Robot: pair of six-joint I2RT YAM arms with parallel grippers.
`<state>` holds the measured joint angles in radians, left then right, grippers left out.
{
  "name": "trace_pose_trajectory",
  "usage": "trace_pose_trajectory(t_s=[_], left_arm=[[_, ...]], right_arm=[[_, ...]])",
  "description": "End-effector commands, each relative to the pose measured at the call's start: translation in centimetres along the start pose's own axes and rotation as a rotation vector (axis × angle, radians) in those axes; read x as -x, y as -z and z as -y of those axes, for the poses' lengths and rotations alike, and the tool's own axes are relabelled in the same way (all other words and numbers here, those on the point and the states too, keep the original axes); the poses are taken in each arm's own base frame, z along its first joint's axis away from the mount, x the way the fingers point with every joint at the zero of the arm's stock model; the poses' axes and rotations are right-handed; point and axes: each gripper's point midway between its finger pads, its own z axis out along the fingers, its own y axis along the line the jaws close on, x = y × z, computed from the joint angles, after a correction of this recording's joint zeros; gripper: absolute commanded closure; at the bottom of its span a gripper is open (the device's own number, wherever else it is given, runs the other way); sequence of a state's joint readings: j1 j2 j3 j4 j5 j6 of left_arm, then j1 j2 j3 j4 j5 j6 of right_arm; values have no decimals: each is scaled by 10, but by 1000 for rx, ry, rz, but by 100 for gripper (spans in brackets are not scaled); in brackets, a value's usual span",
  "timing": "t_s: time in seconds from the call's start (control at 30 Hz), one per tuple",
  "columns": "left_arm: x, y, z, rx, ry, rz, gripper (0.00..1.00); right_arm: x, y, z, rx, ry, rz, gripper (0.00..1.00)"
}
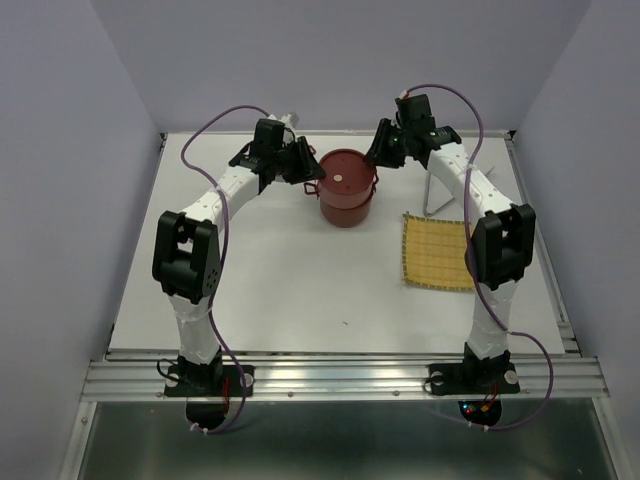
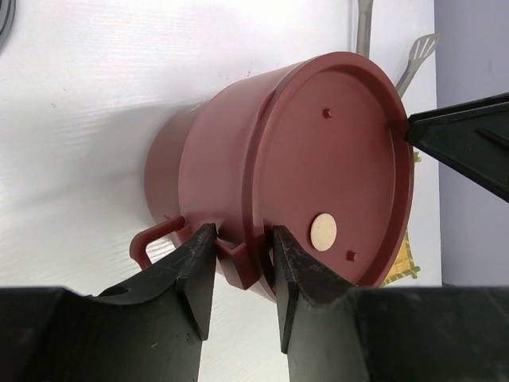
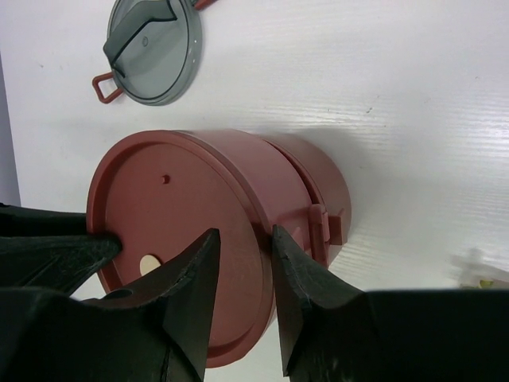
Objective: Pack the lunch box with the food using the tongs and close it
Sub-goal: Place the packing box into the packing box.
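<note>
Red upper tier sits tilted on the lunch box's lower one toward the far side of the bench (image 1: 280, 290). The tongs (image 1: 429, 195) lie aside and no food shows, so packing looks done and only stacking and closing remain. The left hand (image 2: 238, 239) stands narrow astride a side clip; whether it pinches, I cannot tell. The right hand (image 3: 246, 239) straddles the upper tier's rim, part open.

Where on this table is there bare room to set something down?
Free: the wide front of the table, nearer than the lunch box and left of the yellow mat. Crowded: back centre, where both sets of jaws flank the lunch box; back right, tongs behind the mat.
</note>
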<state>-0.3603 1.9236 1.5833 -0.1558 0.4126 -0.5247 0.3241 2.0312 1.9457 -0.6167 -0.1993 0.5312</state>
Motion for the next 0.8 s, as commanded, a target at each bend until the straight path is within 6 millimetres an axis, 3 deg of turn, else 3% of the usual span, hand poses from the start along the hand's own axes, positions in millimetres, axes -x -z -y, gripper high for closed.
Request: trace_pose_trajectory(t_s=[0.0, 0.47, 0.77], left_arm=[[-50, -15, -21, 51, -24, -144, 94], [-54, -14, -17, 43, -25, -157, 94], [-62, -14, -21, 55, -25, -174, 94]], right_arm=[[13, 23, -39, 118, 21, 60, 62], [8, 21, -30, 82, 16, 58, 62], [-7, 18, -17, 48, -1, 28, 62]])
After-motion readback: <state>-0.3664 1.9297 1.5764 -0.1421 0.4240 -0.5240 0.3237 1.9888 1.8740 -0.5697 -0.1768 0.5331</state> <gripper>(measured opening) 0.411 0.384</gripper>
